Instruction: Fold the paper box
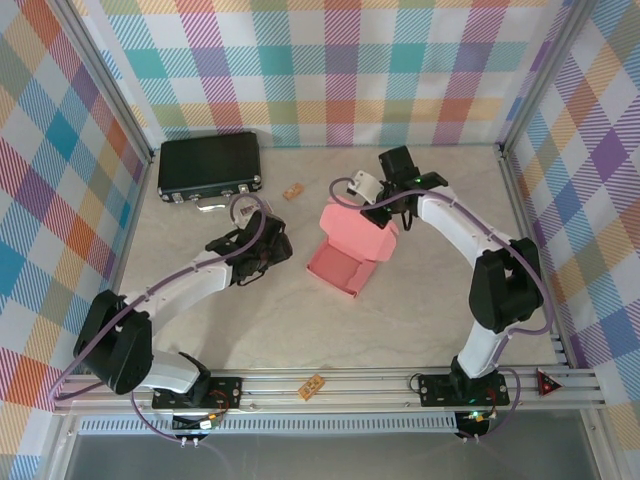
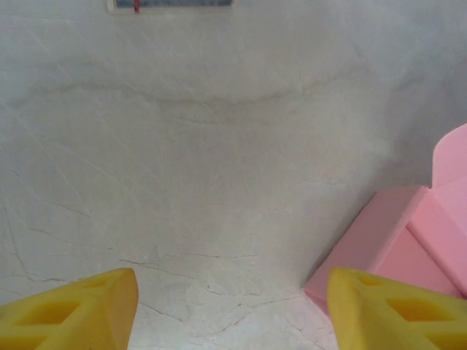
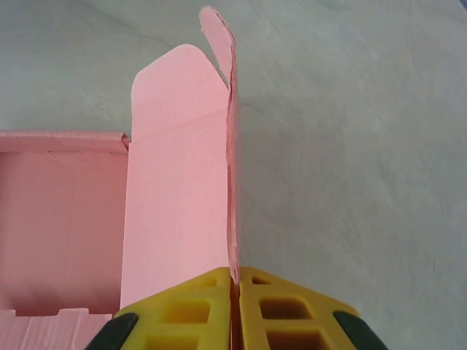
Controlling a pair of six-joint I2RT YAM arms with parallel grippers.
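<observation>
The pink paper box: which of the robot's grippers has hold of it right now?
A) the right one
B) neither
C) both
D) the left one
A: the right gripper is pinched shut on an upright flap of the paper box, while the left gripper is open over the table beside the box.

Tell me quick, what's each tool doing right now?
Left tool: open, holding nothing, beside the paper box.
Right tool: closed on a flap of the paper box.
</observation>
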